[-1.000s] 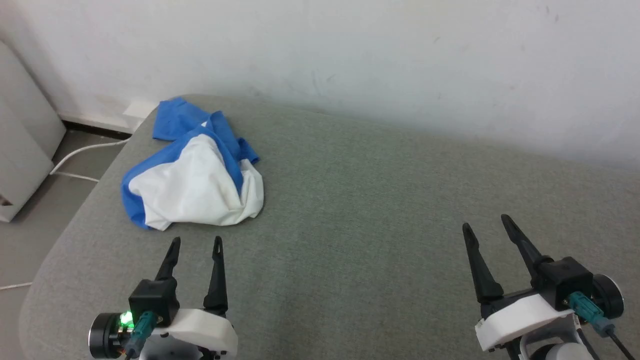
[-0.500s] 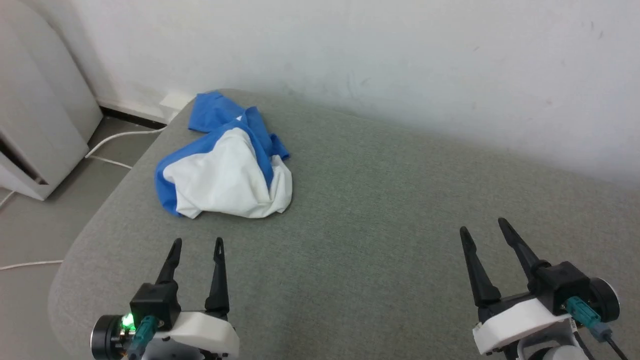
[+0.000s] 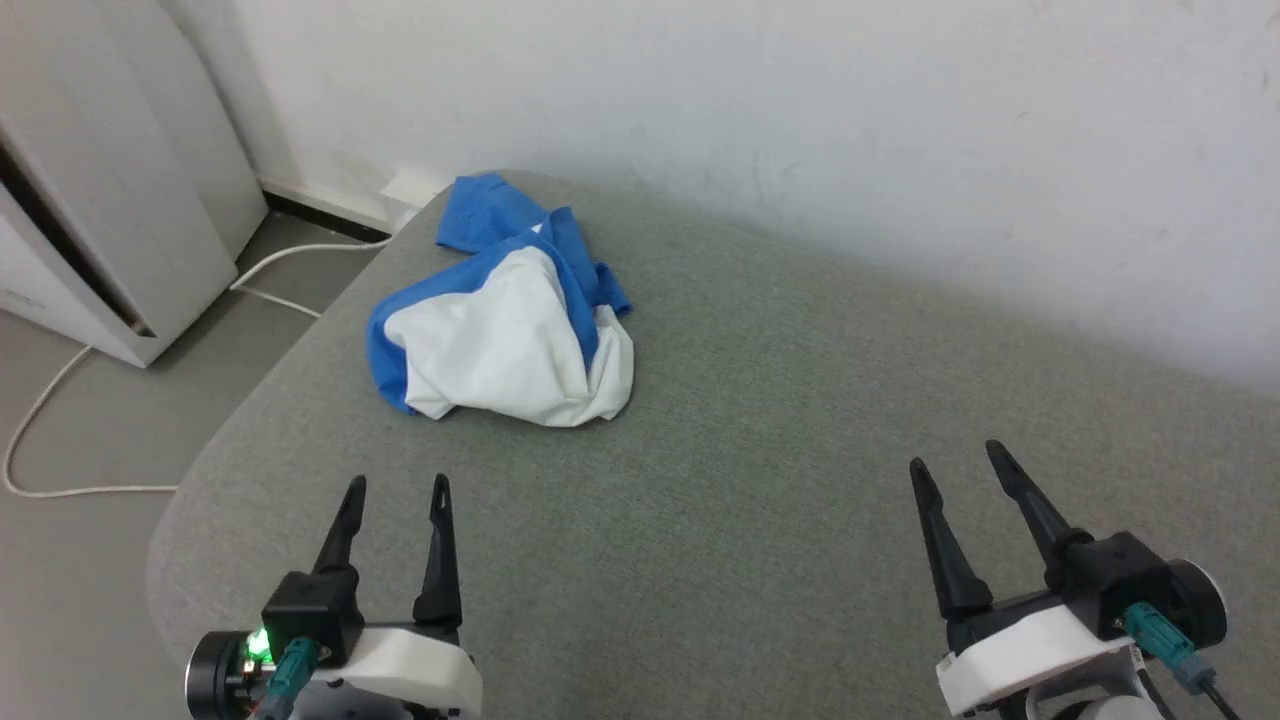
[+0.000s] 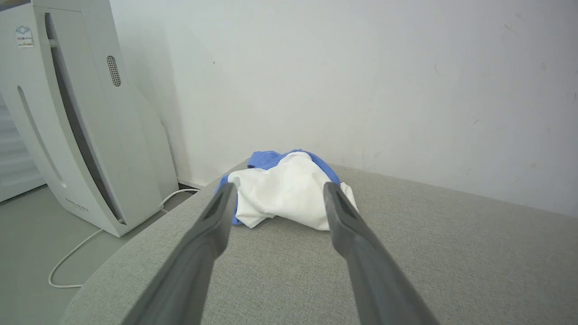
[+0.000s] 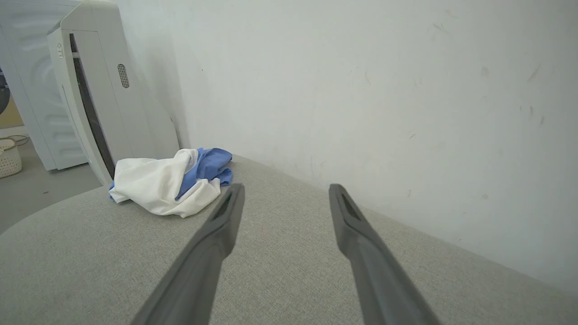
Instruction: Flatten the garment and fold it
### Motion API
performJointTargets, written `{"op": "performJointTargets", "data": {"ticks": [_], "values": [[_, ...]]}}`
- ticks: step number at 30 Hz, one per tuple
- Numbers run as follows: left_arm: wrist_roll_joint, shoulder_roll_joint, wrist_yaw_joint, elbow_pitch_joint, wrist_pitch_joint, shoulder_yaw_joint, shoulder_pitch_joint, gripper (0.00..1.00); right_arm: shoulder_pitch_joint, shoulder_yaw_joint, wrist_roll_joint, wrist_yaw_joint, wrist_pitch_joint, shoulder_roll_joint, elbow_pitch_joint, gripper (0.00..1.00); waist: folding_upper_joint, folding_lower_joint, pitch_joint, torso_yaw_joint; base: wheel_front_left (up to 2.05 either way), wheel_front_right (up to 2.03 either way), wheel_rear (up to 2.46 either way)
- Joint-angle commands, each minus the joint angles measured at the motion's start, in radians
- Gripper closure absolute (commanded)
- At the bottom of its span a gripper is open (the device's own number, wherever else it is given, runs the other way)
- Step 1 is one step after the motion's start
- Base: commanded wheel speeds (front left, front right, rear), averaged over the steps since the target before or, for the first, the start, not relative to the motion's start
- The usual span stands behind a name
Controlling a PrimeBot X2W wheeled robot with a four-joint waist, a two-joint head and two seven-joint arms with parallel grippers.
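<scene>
The garment (image 3: 505,335), white with bright blue sleeves, lies crumpled in a heap near the far left corner of the grey-green cushion (image 3: 760,470). My left gripper (image 3: 397,484) stands open at the lower left, a short way in front of the heap and apart from it. In the left wrist view the garment (image 4: 282,189) sits straight ahead between the open fingers (image 4: 212,216). My right gripper (image 3: 953,455) is open at the lower right, far from the cloth. From the right wrist the garment (image 5: 162,183) lies to the left of that gripper (image 5: 285,187).
A white wall (image 3: 800,120) runs along the cushion's far edge. A tall white appliance (image 3: 90,220) stands on the floor at the left, and a white cable (image 3: 60,400) trails beside it. The cushion's left edge curves down to the grey floor (image 3: 70,580).
The camera has turned left, so the whole picture has shifted right and the appliance has come further into view. The garment lies as before; both grippers stay open.
</scene>
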Motion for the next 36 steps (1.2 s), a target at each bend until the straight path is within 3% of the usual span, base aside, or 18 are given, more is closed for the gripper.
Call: {"op": "performJointTargets", "data": {"ticks": [1,28,36], "values": [[-0.009,-0.001,0.007,0.004,-0.01,-0.003,0.015,0.0,0.01,0.005,0.01,-0.002,-0.009,0.003,0.007,0.0,-0.0001,0.0,-0.002,0.011,0.0,0.0,0.0],[-0.031,-0.002,0.012,0.014,-0.066,-0.021,0.028,0.0,0.019,0.04,0.018,-0.002,-0.066,0.004,0.047,0.0,-0.0001,0.0,-0.004,0.13,0.0,0.0,0.0],[-0.039,-0.002,0.017,0.009,-0.067,-0.025,0.025,0.0,0.013,0.037,0.009,-0.002,-0.066,0.004,0.051,0.0,-0.0001,0.0,0.017,0.125,0.0,0.0,0.0]]}}
